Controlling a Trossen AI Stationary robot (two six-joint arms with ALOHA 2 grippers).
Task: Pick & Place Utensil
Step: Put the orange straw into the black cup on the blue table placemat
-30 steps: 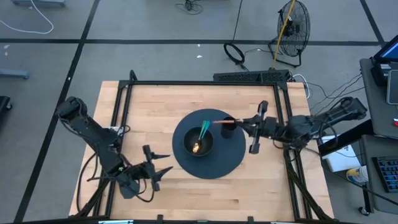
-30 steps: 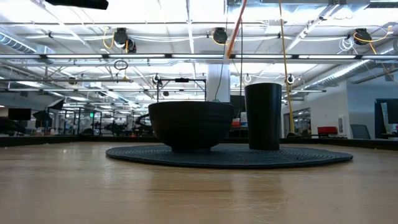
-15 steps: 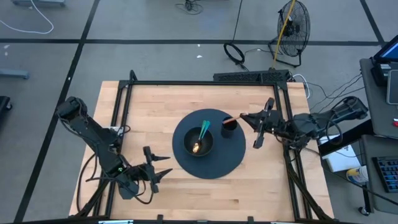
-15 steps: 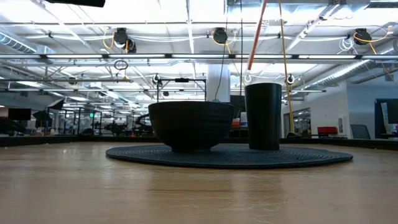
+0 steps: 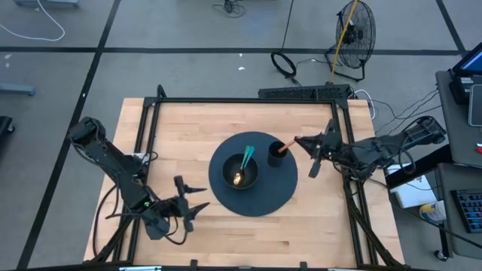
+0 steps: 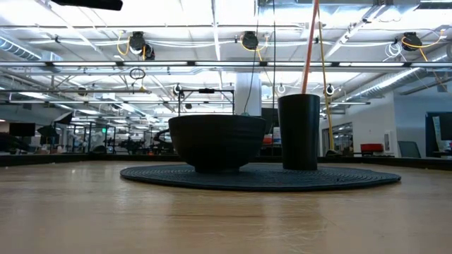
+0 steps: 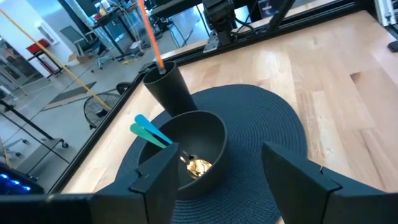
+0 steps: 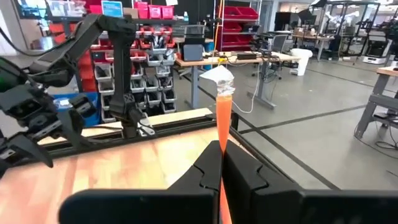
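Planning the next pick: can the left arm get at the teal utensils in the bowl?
Probably yes. The left end effector waits open, facing the bowl; the teal utensils jut above its rim, nothing between.

- We see an orange utensil point(image 5: 285, 147) with a white tip, standing in a black cup point(image 5: 276, 154).
- We note a black bowl point(image 5: 241, 172), ribbed outside in the low view.
- Two teal utensils point(image 5: 247, 157) in it, plus something gold point(image 7: 198, 167) at its bottom.
- Dark round placemat point(image 5: 282, 188), woven in fine rings.
- Table point(image 5: 196, 128) is pale wood with a black frame.
- Both arms look black to us.
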